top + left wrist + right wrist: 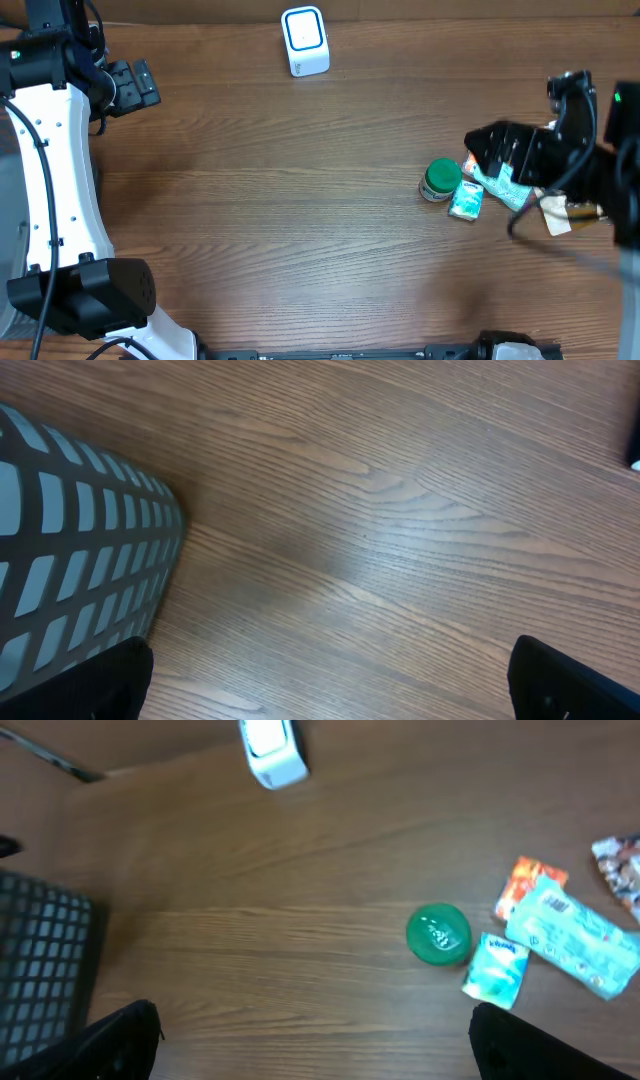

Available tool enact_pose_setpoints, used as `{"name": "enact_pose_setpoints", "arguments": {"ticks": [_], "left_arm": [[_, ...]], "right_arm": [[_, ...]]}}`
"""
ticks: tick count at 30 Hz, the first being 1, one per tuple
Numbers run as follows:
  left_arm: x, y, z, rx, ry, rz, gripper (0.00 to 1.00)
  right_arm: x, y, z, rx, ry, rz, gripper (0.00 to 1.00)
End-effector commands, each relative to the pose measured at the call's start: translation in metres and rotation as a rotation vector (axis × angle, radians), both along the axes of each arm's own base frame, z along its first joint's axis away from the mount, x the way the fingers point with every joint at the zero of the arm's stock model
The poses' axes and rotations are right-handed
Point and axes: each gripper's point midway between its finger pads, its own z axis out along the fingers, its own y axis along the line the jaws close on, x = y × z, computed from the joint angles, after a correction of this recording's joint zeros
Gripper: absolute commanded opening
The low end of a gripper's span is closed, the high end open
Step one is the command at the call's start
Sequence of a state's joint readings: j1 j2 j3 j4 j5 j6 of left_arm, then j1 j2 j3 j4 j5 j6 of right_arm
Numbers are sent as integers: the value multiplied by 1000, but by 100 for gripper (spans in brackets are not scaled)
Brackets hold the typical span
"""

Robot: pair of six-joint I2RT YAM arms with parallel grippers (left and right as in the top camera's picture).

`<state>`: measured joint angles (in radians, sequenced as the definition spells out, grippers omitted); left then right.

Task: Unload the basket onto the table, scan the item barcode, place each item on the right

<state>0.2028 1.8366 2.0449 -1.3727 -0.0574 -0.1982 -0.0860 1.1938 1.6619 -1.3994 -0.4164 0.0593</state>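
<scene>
Two grippers are on show and both are spread wide with nothing between the fingers. The left gripper (330, 695) sits back at the far left of the table (300, 230), and its camera catches only bare wood and the corner of a mesh basket (70, 550), with its two dark fingertips (90, 685) out at the bottom corners. The right gripper (320, 1050) hangs at the right side of the table, high above a small huddle of goods, its fingertips (540, 1045) likewise far apart. In that huddle a jar with a green lid (438, 933) stands furthest toward the middle of the table. A small teal packet (495, 970) lies just beside it, and a longer pale-blue packet (573, 935) is next along and seems to touch the small one. An orange packet (528, 885) peeks out from under the long one. A crinkly packet (620, 865) is cut off at the edge of the right wrist view. Which of these is the one to be scanned I cannot tell. All of them rest on the wood, none is held. The white scanner (305, 40) stands at the back edge near the centre, well apart from the goods and from both arms.
</scene>
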Motion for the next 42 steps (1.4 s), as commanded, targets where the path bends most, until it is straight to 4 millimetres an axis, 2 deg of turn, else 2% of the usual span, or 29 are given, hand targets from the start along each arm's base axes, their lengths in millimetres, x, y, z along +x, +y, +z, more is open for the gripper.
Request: {"name": "enact_pose_setpoints", "arguments": {"ticks": [1,17,21,29,33,42], "left_arm": [[-2,0,14,21,-34,-19,100],[-2,0,14,21,-34,-19,100],[-2,0,14,21,-34,-19,99],[-2,0,14,21,-34,-19,100],[-2,0,14,21,-34,-19,100],[-2,0,14,21,-34,-19,100]], "right_arm": [[-11,4,17,-4,-64,14,100],[-30,5,32,-17,-136,16,100],[-32,5,30,-35,-148,33,100],[-25,11,29,-138,-377,65,100],[-17,13,17,-183,-570,35,100],[-23,12,-47,-159,-878,-9,100]]}}
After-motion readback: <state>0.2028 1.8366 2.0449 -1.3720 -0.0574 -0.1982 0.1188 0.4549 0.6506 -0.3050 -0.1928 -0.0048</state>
